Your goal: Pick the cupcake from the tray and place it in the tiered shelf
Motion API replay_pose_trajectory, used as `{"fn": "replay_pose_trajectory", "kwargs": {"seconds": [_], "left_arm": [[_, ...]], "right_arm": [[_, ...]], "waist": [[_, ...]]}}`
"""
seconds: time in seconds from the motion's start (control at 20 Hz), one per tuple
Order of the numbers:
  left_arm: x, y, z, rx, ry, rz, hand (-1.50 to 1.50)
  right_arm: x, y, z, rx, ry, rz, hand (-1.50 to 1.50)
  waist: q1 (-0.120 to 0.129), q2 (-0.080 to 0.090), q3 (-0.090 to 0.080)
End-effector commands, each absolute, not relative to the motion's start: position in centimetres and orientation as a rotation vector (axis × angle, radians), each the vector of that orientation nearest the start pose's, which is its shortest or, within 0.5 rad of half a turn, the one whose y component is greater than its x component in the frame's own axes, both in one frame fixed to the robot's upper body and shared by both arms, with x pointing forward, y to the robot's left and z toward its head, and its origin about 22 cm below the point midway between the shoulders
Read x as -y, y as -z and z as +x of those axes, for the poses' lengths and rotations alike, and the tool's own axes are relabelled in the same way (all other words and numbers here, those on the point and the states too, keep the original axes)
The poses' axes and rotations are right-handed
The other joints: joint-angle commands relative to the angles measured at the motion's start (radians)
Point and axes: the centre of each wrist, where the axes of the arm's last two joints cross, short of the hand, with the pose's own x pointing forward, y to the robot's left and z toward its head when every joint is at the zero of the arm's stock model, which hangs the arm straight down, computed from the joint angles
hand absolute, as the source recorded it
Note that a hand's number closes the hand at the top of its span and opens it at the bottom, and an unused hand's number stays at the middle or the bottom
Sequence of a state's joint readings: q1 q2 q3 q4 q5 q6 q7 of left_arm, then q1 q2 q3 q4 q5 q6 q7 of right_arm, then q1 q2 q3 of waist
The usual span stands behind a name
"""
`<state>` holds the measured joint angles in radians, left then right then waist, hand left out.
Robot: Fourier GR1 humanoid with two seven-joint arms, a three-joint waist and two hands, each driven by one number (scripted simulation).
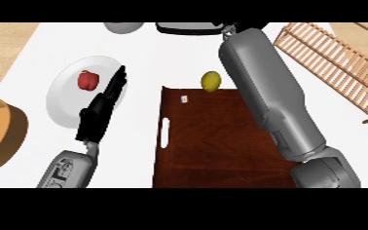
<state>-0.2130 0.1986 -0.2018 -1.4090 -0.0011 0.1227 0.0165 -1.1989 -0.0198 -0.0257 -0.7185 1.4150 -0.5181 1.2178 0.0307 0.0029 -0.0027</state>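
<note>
The cupcake is not showing anywhere: the dark wooden tray is lying bare where it can be seen, and the right forearm is stretching across it toward the far edge of the counter, where the right hand is passing out of sight near a dark object. So whether that hand is carrying the cupcake, and whether its fingers are apart or curled, I cannot tell. My judgement is that the carry toward the shelf is under way; the slatted wooden rack at the far right is probably the tiered shelf. To do this step well, the arm should be keeping the cake upright, moving it level, clearing the rack's slats before lowering, and letting go only once the base is sitting flat on a tier. The left hand is resting at the near left, fingers straight and together, holding nothing, partly over the white plate. Counting outward: one tray, one yellow-green fruit just beyond the tray's far edge, one small pale tag on the tray's far corner, one plate carrying one red pepper, one rack, one grey dish at the far edge, and one round wooden thing cut off at the left edge.
</note>
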Motion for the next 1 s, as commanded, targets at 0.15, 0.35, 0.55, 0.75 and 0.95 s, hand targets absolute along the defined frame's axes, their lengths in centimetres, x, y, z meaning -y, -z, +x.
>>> {"fn": "replay_pose_trajectory", "kwargs": {"seconds": [0.15, 0.35, 0.55, 0.75, 0.95], "left_arm": [[-21.9, -1.7, 29.0, 1.593, 0.270, 0.099, 0.00], [-22.5, -1.3, 28.4, 1.577, 0.271, 0.095, 0.00], [-21.4, -1.2, 28.3, 1.582, 0.279, 0.106, 0.00], [-22.6, -1.1, 28.8, 1.576, 0.258, 0.109, 0.00], [-21.4, -1.9, 28.6, 1.573, 0.261, 0.099, 0.00]], "right_arm": [[7.7, -24.7, 44.9, 1.060, 0.290, -1.586, 1.50], [8.6, -26.4, 45.1, 0.994, 0.268, -1.729, 1.50], [9.6, -27.9, 45.6, 0.991, 0.332, -1.752, 1.50], [11.0, -29.9, 45.5, 0.956, 0.331, -1.787, 1.50], [13.0, -28.9, 45.8, 0.964, 0.379, -1.840, 1.50]], "waist": [[-0.017, 0.000, 0.000], [-0.025, -0.007, 0.001], [-0.009, 0.002, 0.001], [-0.026, -0.003, 0.001], [-0.021, -0.002, 0.002]]}}
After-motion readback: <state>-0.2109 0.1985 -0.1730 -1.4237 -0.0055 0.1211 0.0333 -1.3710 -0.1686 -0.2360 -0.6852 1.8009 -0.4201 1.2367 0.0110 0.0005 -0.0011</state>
